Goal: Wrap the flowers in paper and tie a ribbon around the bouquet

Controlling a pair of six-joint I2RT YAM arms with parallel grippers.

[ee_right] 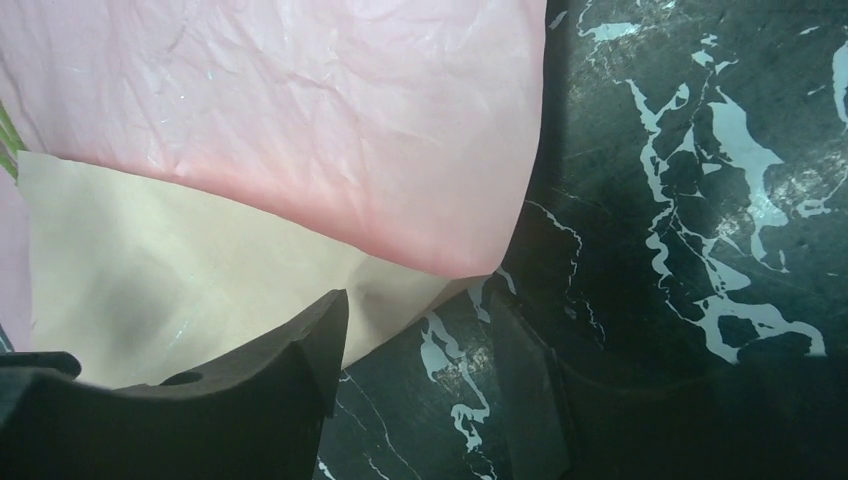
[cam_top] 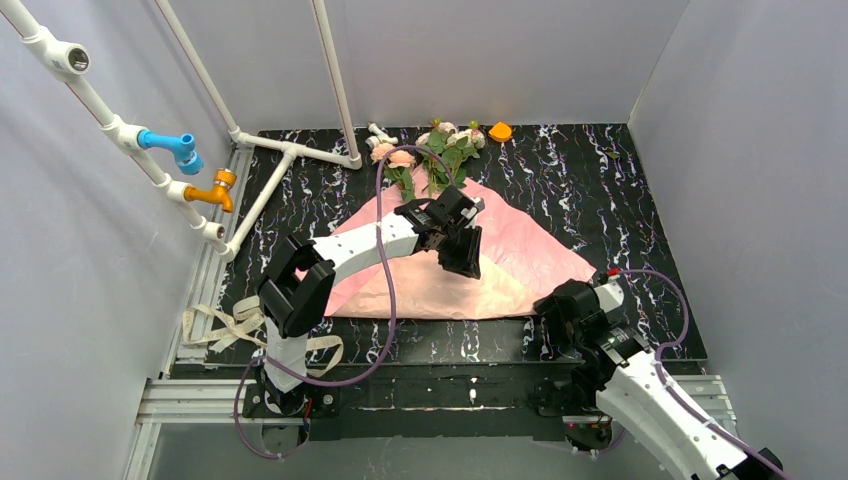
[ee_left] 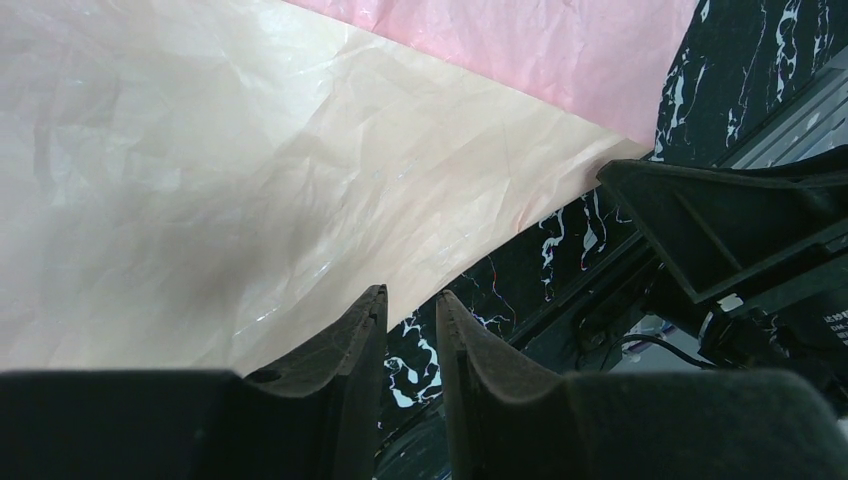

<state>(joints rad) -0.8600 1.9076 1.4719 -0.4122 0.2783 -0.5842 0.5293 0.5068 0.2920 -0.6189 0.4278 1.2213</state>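
The paper (cam_top: pixel 520 250) lies spread on the black marble table, pink face up. Its front part is folded over and shows the tan face (cam_top: pixel 430 290). The flowers (cam_top: pixel 445 145) rest at the paper's far edge, blooms pointing away. My left gripper (cam_top: pixel 462 262) hovers over the middle of the paper. In the left wrist view that gripper (ee_left: pixel 410 295) stands narrowly open with only table showing in the gap, the tan paper (ee_left: pixel 250 180) beyond. My right gripper (cam_top: pixel 552 318) sits at the paper's front right corner. It (ee_right: pixel 420 300) is open, the paper corner (ee_right: pixel 400 200) just ahead. The ribbon (cam_top: pixel 225 325) lies at the table's left front edge.
A white pipe frame (cam_top: pixel 300 150) with a blue tap (cam_top: pixel 175 146) and an orange tap (cam_top: pixel 215 190) stands at the left and back left. A small orange object (cam_top: pixel 500 131) sits at the back. A purple cable (cam_top: pixel 385 270) loops over the left arm. Grey walls enclose the table.
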